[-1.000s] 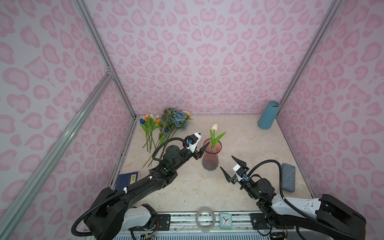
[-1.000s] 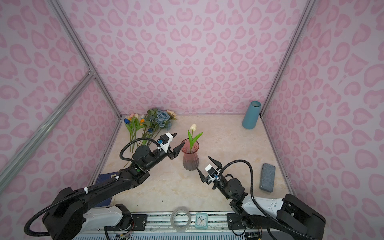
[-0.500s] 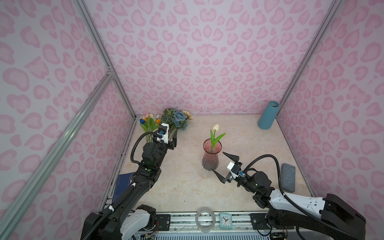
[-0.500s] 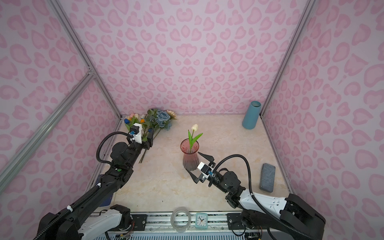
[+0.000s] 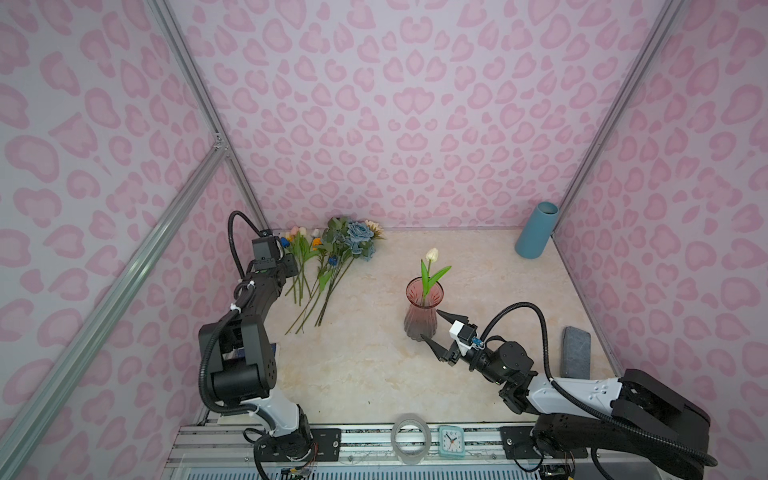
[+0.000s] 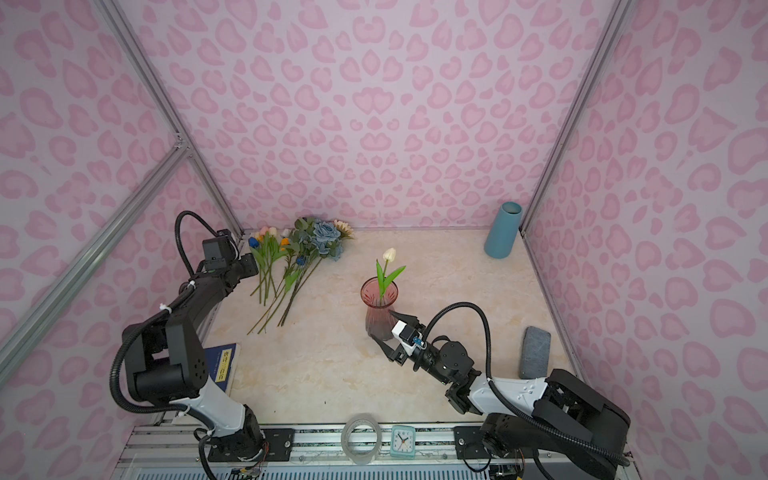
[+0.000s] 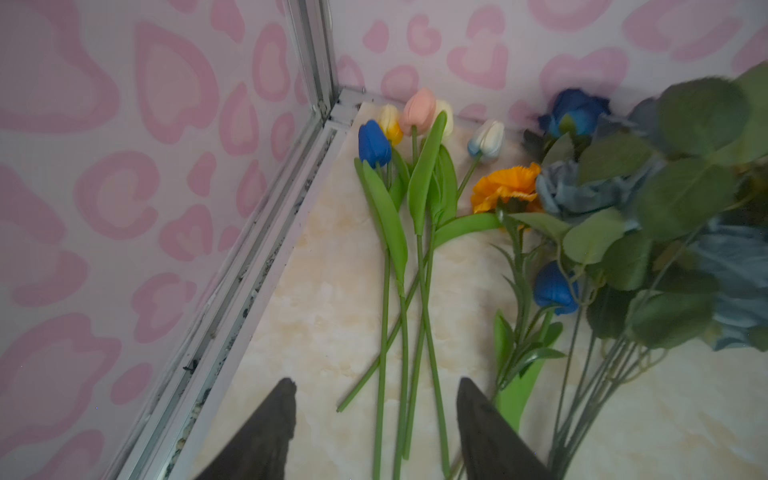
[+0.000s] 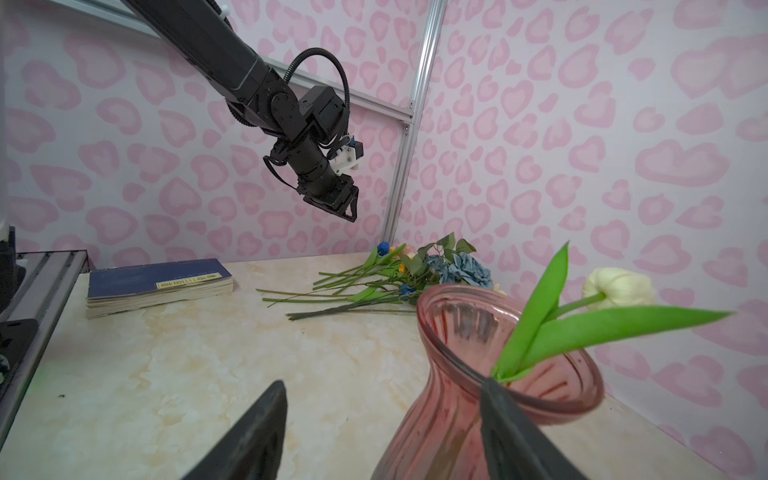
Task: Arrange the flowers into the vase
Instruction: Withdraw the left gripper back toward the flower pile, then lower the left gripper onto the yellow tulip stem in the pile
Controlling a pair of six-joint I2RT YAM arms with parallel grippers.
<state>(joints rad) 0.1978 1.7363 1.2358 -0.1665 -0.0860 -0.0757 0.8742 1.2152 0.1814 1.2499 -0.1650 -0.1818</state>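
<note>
Left fingers (image 7: 266,432): hanging spread and empty over the green stems.
Right fingers (image 5: 432,347): standing parted beside the vase (image 5: 415,320), one seemingly brushing its wall.
Flowers (image 5: 328,257): lying bunched on the worktop (image 5: 374,365) near the back-left corner.
Cream tulip (image 5: 432,254): standing in the vase.

My left wrist feed blurs and crops the dusty-blue fabric rose bunch (image 7: 582,195); the left arm (image 6: 178,345) seemingly half-hides the dark-blue paperback book (image 6: 226,361).
</note>
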